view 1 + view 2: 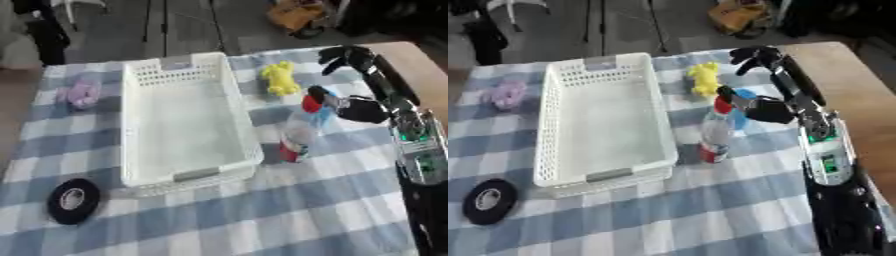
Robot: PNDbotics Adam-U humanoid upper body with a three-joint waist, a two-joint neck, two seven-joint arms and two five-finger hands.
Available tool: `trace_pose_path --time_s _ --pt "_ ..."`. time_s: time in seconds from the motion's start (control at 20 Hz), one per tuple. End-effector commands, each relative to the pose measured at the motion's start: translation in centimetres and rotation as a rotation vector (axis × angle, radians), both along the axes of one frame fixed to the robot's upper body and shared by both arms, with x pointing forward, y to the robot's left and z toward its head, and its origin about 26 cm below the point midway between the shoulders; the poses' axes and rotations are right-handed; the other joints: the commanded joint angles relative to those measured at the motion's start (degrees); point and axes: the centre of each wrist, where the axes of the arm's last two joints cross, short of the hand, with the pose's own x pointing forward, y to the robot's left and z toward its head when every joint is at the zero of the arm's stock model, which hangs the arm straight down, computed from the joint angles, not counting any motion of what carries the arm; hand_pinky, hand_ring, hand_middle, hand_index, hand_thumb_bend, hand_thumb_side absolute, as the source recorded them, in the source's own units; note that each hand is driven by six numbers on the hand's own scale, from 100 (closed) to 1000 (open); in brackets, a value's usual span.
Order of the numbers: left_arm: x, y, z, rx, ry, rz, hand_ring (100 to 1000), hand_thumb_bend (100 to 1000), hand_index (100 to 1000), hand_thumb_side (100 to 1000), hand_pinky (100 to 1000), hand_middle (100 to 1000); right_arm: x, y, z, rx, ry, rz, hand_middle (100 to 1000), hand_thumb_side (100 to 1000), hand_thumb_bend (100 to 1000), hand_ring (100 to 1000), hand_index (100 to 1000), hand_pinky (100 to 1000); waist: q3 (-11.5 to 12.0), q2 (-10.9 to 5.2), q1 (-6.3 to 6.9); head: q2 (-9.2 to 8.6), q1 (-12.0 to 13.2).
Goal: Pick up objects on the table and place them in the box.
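Note:
A white slotted box [129, 125] stands in the middle of the checked cloth and holds nothing. A clear bottle [297, 137] with a red cap and red label stands upright just right of it, with something blue [744, 95] behind its top. A yellow soft toy [280, 78] lies at the back right and a purple one [80, 93] at the back left. A black tape roll [73, 200] lies at the front left. My right hand [767, 111] is open above the table's right side. Its thumb is by the bottle's cap and its fingers [754, 55] end to the right of the yellow toy. It holds nothing.
Bare wooden tabletop [859, 100] shows to the right of the cloth, under my right arm. The floor beyond the far edge holds chair legs and a yellow-brown object [297, 15]. My left hand shows in neither view.

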Motion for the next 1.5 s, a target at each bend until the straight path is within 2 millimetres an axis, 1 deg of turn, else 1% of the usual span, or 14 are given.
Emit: trace_pose_path --time_s 0.05,0.15,0.75,0.9,1.05,1.15,1.35,1.5 --pt "0.0 0.2 0.8 0.022 -0.021 -0.002 933 566 866 950 441 878 -0.3 -0.3 1.4 -0.026 -0.033 0.024 684 495 498 631 843 771 0.08 -4.48 -0.19 0.23 -0.23" --pt "0.0 0.2 0.8 0.023 -0.021 -0.003 933 566 866 950 441 878 -0.3 -0.3 1.2 -0.044 -0.02 0.051 688 528 479 629 847 773 0.13 -4.44 -0.23 0.3 -0.31" --pt "0.0 0.2 0.8 0.024 -0.02 -0.005 933 564 866 951 440 878 -0.3 -1.1 -0.4 -0.148 0.062 0.171 692 612 439 628 852 778 0.19 -4.38 -0.35 0.47 -0.44" --pt "0.0 0.2 0.8 0.024 -0.02 -0.005 933 565 866 951 440 878 -0.2 -1.3 -0.8 -0.158 0.076 0.181 692 615 437 628 852 778 0.17 -4.38 -0.35 0.48 -0.44" --pt "0.0 0.2 0.8 0.024 -0.02 -0.005 934 564 866 951 440 879 -0.1 -1.6 -1.7 -0.168 0.115 0.187 689 667 402 625 851 776 0.12 -4.35 -0.28 0.52 -0.5" --pt "0.0 0.2 0.8 0.024 -0.02 -0.005 934 564 866 951 440 879 0.0 -1.7 -2.5 -0.179 0.144 0.189 690 682 394 625 851 776 0.1 -4.34 -0.24 0.54 -0.54" --pt "0.0 0.2 0.8 0.023 -0.02 -0.005 934 564 866 951 440 879 0.3 -1.9 -3.6 -0.197 0.178 0.189 690 697 387 624 851 776 0.05 -4.34 -0.19 0.52 -0.57" --pt "0.0 0.2 0.8 0.023 -0.019 -0.005 934 564 866 951 440 879 0.4 -1.9 -4.0 -0.205 0.183 0.187 691 699 388 625 852 777 0.04 -4.34 -0.18 0.51 -0.59"
